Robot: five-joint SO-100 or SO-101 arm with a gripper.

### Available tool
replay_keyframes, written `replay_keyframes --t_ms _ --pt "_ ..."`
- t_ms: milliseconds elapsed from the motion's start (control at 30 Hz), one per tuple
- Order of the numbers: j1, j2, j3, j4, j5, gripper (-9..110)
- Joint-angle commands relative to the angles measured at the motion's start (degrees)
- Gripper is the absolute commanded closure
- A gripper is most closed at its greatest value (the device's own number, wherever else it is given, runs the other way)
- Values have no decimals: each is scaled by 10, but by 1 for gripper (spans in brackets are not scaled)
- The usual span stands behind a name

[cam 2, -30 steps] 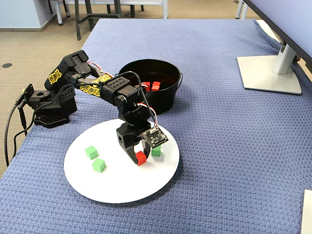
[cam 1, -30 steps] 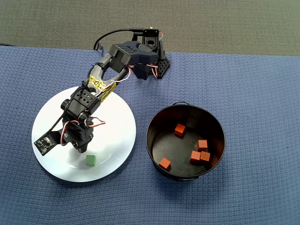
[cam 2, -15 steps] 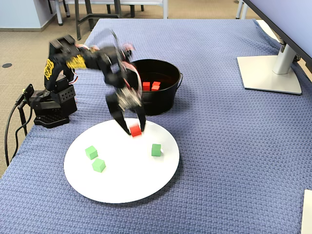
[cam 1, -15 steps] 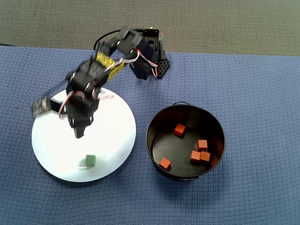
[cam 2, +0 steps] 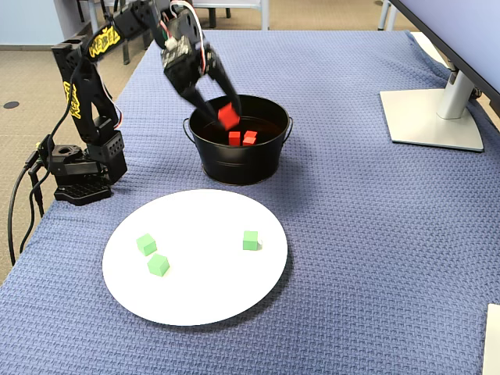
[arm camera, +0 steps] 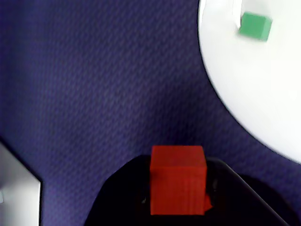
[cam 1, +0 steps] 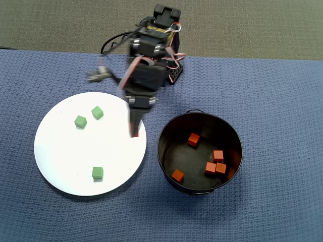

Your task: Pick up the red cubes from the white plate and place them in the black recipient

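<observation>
Overhead: plate [cam 1: 55, 166] left of pot [cam 1: 166, 132], apart; three cubes [cam 1: 97, 173] on plate, five cubes [cam 1: 193, 139] in pot.

Whole table's covered in a blue woven cloth [cam 2: 367, 203], there's a white monitor stand [cam 2: 433, 117] sitting off at the right in the fixed view, and past the far edge you get tan carpet floor [cam 2: 31, 70] with some dark metal furniture legs [cam 2: 141, 23].
</observation>
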Motion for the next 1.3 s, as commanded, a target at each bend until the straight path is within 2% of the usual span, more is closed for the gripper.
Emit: replay_keyframes --t_ms 0,133,200,233,333,533,700,767,867,967,1133,1267 --pt "-111 74 81 -69 64 102" --pt "-196 76 120 -77 99 99" --pt "-226 76 141 -89 100 82" --pt "-235 76 148 -95 104 77" --pt "-239 75 143 -94 113 73" --pt "-154 95 108 -70 99 75" --pt "-1 114 66 -31 98 82" --pt "79 132 83 -49 112 85" --pt "183 147 133 -105 104 87" --pt "257 156 198 -156 91 97" --pt "313 184 354 -266 76 101" --pt "308 222 489 -331 80 102"
